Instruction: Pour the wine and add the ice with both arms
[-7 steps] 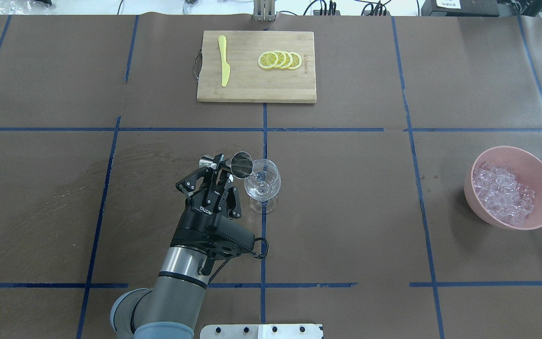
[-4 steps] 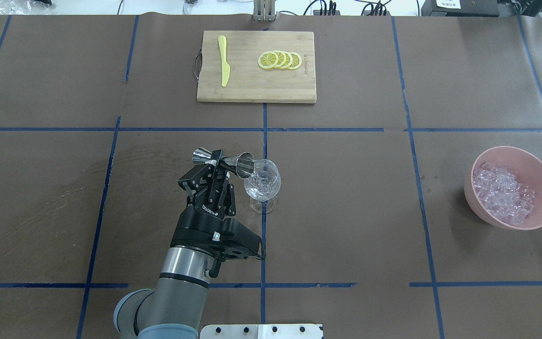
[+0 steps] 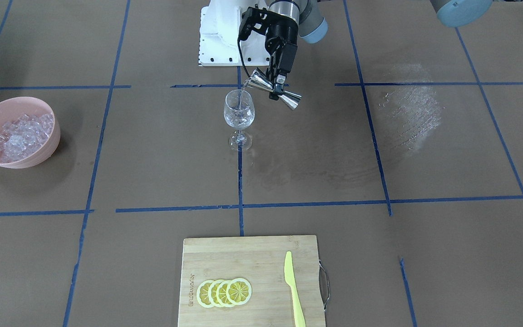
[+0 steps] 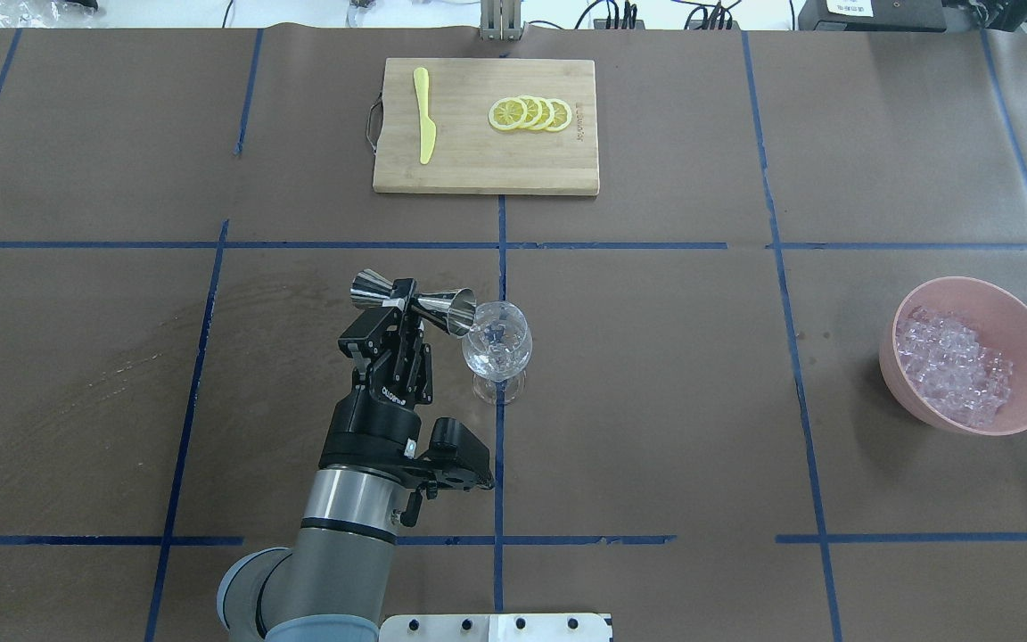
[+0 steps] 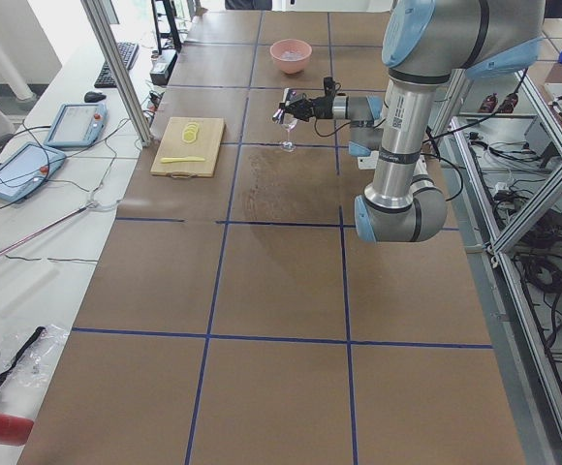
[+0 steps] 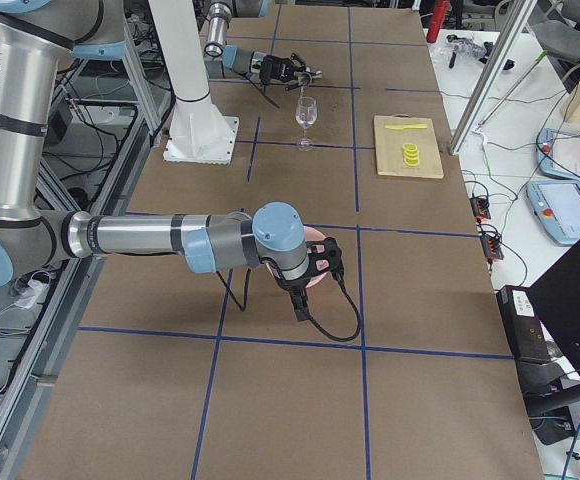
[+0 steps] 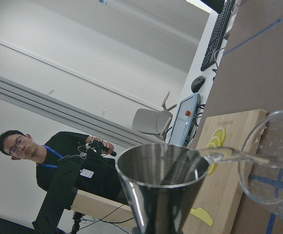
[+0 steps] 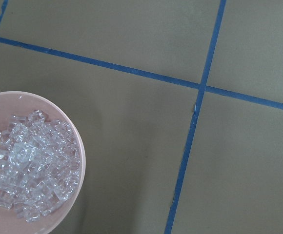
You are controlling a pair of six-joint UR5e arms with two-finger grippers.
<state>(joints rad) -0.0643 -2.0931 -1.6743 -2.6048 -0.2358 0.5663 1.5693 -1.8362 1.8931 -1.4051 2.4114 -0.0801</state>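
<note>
Overhead exterior: left gripper point(image 4: 404, 300) fingers point(image 4: 389, 317) pinch tilted jigger's point(image 4: 453, 312) waist

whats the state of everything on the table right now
left gripper: shut on the jigger
jigger: tilted, pouring into the glass
glass: upright, a little liquid inside
bowl: upright, holding ice
ice: heaped in the bowl
lemon slices: overlapping row on the board
knife: flat on the board
right gripper: above the bowl, open
</note>
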